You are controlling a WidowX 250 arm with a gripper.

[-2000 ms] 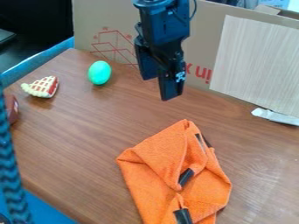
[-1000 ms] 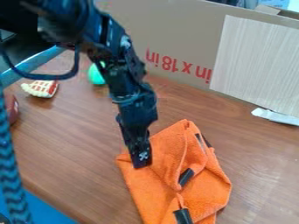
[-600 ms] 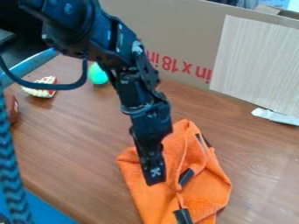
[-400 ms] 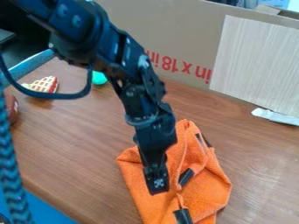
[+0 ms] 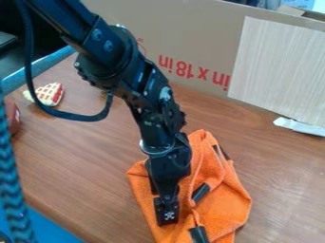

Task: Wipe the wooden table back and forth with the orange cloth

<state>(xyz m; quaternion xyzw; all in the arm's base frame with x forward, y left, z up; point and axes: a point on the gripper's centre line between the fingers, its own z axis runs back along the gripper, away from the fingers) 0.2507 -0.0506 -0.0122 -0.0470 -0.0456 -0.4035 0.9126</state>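
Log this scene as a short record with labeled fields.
Gripper: above the left part of the cloth, black gripper pointing down; contact unclear
Cloth: orange cloth, loosely folded, with black strips on it
Surface: brown wood-grain table
Far left: toy pie slice with lattice top
Left edge: dark red object, partly out of view
Behind: cardboard box with red print, pale panel against it

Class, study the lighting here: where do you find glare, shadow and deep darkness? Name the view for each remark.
Camera view: pale sheen on the table at right; camera view: soft shadow below the pie slice, mild shading in the folds of the cloth; camera view: near-black background at upper left.
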